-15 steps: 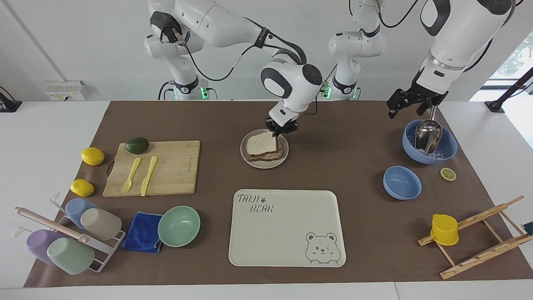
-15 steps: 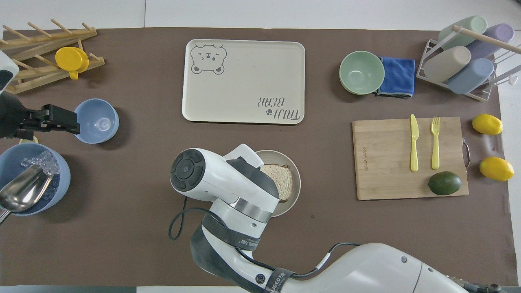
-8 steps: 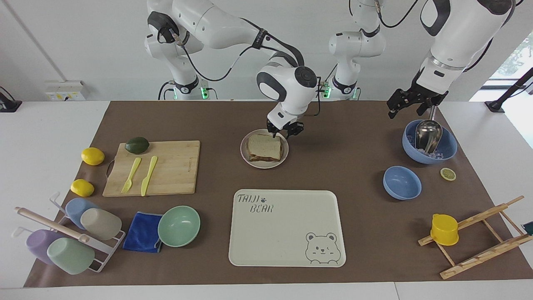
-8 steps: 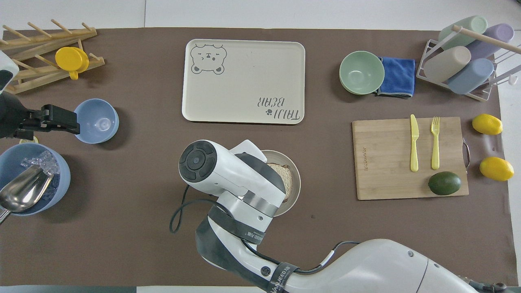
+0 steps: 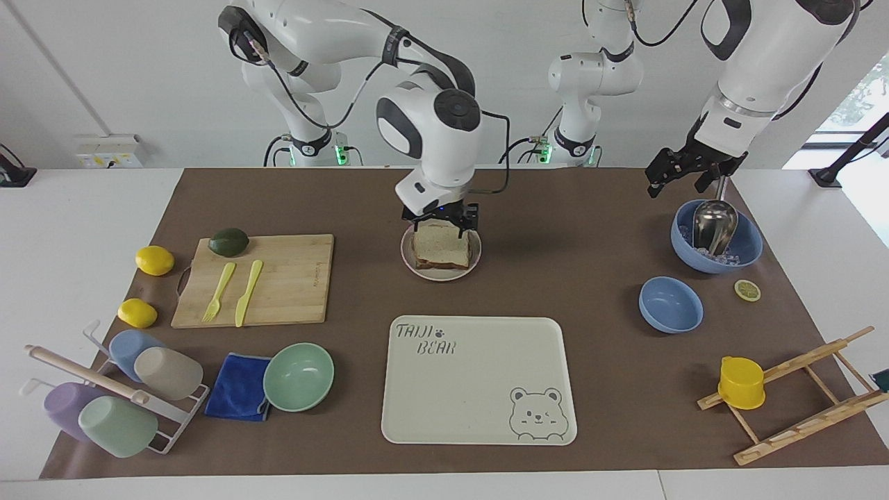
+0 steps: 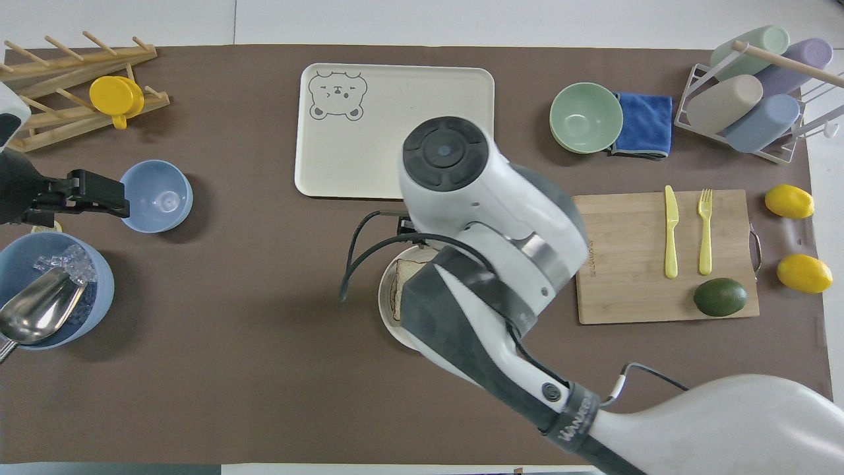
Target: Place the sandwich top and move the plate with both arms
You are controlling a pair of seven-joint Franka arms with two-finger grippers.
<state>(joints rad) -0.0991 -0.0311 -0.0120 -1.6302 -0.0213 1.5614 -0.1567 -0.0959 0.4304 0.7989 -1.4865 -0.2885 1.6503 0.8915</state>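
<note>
The sandwich top (image 5: 439,244), a speckled light-brown slice, lies flat on the stacked sandwich on the small round plate (image 5: 439,277) at mid-table. My right gripper (image 5: 442,223) hangs open well above the plate's tray-side edge with nothing between its fingers. In the overhead view the right arm's wrist covers that gripper and most of the plate (image 6: 386,310); only an edge of the sandwich top (image 6: 398,290) shows. My left gripper (image 5: 684,173) waits open high up near the small blue bowl, and it also shows in the overhead view (image 6: 92,194).
The bear tray (image 5: 479,378) lies farther from the robots than the plate. A cutting board (image 5: 278,278) with knife, fork and avocado sits toward the right arm's end. The large blue bowl (image 5: 715,243) with ice and a scoop and a small blue bowl (image 5: 670,304) sit toward the left arm's end.
The right gripper opened and let go of the slice, which dropped from tilted to flat on the sandwich. The wrist swung toward the right arm's end. The left arm stayed still.
</note>
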